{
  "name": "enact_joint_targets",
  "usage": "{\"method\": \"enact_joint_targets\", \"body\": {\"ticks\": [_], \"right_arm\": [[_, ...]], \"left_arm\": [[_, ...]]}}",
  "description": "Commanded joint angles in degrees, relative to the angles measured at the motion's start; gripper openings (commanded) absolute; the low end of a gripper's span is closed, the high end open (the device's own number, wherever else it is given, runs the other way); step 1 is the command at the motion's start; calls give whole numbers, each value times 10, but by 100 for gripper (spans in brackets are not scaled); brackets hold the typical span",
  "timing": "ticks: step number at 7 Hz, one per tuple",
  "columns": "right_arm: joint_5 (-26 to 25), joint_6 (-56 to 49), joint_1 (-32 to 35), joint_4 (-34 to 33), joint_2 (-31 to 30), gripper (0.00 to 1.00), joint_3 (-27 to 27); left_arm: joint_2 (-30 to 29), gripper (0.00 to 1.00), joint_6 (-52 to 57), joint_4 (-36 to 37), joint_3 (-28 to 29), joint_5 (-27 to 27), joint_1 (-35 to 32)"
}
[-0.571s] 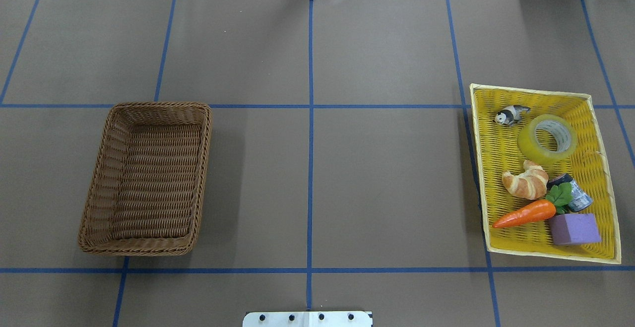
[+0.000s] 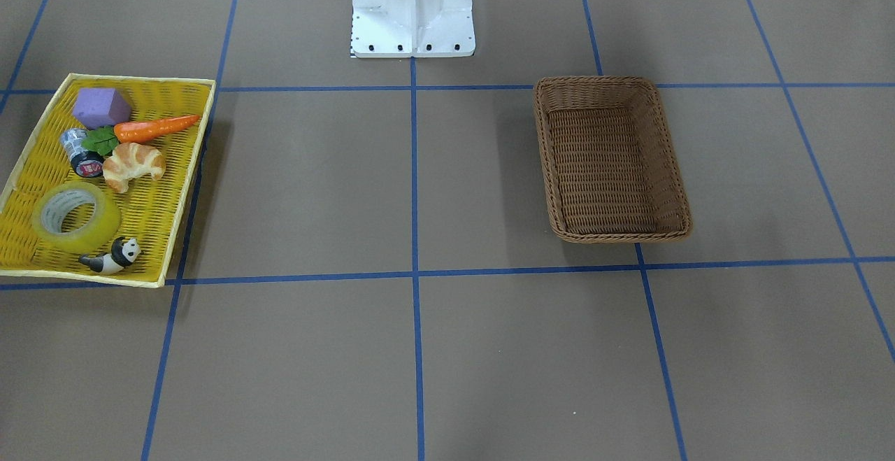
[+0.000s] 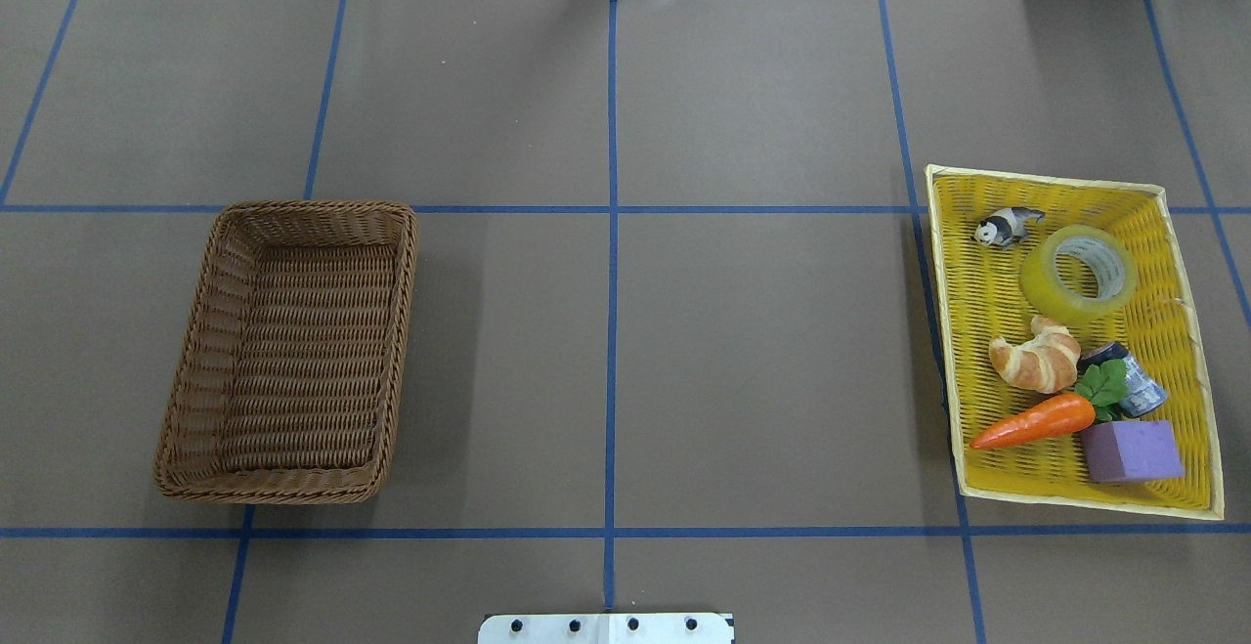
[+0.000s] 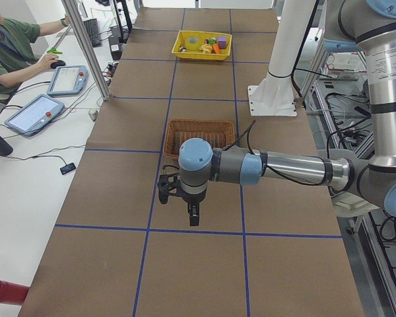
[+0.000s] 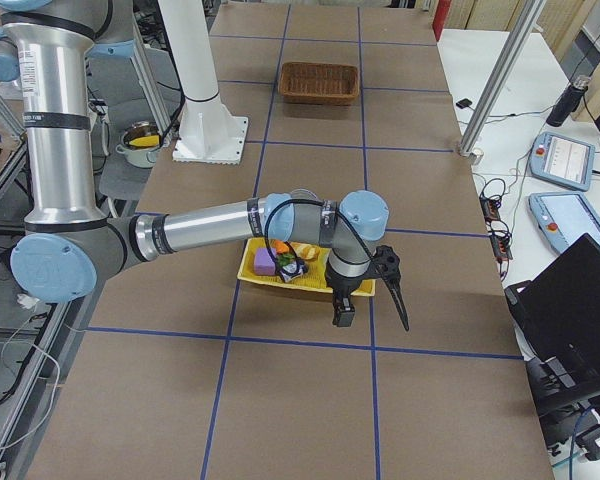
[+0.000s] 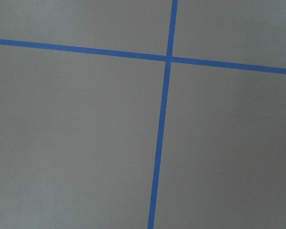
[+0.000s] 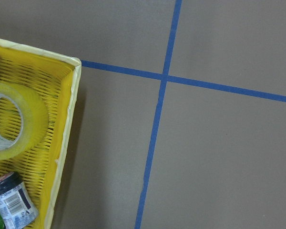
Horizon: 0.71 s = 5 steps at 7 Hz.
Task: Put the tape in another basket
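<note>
The yellow translucent tape (image 3: 1038, 278) lies flat in the yellow tray (image 3: 1046, 178) at the table's right, between a panda figure (image 3: 1007, 227) and a croissant (image 3: 1036, 359). It also shows in the front view (image 2: 101, 230) and the right wrist view (image 7: 35, 117). The brown wicker basket (image 3: 293, 206) stands empty at the left. My left gripper (image 4: 165, 190) hangs beyond the basket's outer end; my right gripper (image 5: 392, 290) hangs beyond the tray's outer side. I cannot tell whether either is open or shut.
The tray also holds a carrot (image 3: 1036, 421), a purple block (image 3: 1132, 450) and a small silvery cylinder (image 3: 1134, 382). The robot's white base (image 2: 412, 6) stands at the near edge. An operator (image 4: 13, 53) sits at the side.
</note>
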Motion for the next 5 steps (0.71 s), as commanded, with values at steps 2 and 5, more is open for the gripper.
{"method": "enact_joint_targets", "body": {"ticks": [2,5], "right_arm": [[0,0,0,0,6,100,1],[1,69,-22,0,87,100,4]], "left_arm": [[0,99,0,0,-2,0,0],[-13,99,-3,-10,-31,-2,4]]}}
